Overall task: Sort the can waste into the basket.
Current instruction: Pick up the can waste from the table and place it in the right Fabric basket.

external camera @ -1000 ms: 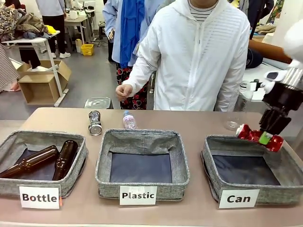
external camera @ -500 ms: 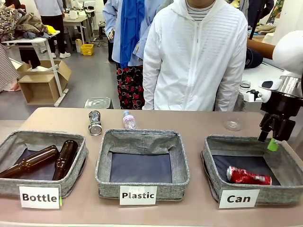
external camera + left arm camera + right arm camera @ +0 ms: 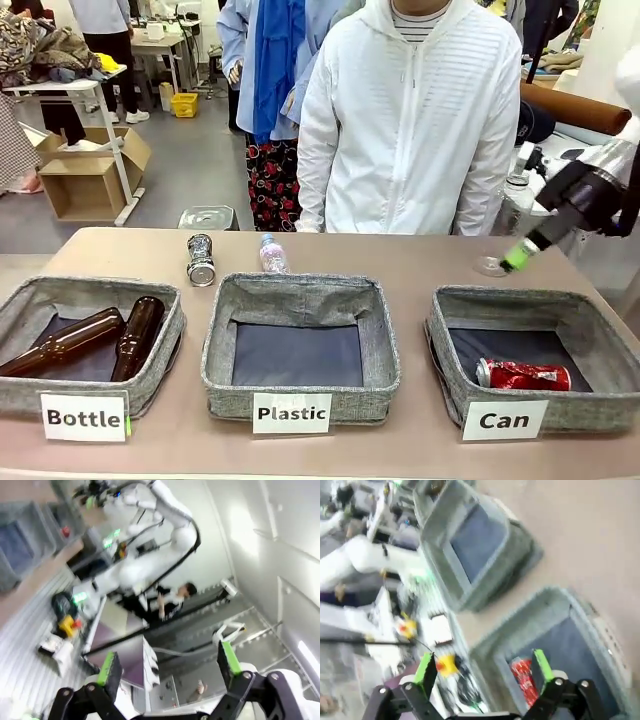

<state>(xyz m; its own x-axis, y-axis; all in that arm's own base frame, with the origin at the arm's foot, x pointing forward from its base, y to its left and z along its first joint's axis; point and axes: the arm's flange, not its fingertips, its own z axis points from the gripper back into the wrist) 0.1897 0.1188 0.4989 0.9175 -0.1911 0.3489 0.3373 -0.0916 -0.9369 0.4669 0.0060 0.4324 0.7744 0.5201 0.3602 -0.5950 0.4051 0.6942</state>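
- The right pincer (image 3: pixel 517 257) held the red can (image 3: pixel 523 375) over the far right rim of the Can basket (image 3: pixel 440 330) a second ago. It has since let go, lifted and swung off beyond the basket's far edge.
- It now hangs tilted above the table (image 3: pixel 400 255), tip pointing down and to the left, just by a clear plastic item (image 3: pixel 490 265) that lies past the basket's far left corner.
- In its own wrist view the right pincer (image 3: pixel 482 672) has its fingers spread wide with nothing between them. The red can (image 3: pixel 522 680) lies far below on the blue floor of the Can basket (image 3: pixel 535 612).
- The left pincer (image 3: pixel 168 665) is likewise spread wide and empty, pointing off into the room, away from the table.
- The red can lies on its side against the basket's near wall, slightly left of the middle, with the rest of the floor bare.
- The silver can (image 3: pixel 201 259) lies on its side on the table's far side, behind the gap between the Bottle basket (image 3: pixel 100 290) and the Plastic basket (image 3: pixel 300 290), well apart from the Can basket.
- A small clear bottle (image 3: pixel 272 254) sits near the silver can, to its right.
- Two brown bottles (image 3: pixel 65 340) lie side by side in the Bottle basket.
- Bare tabletop runs between the baskets and along the far edge.
- A person in a white jacket (image 3: pixel 420 120) stands at that far edge, near the middle.
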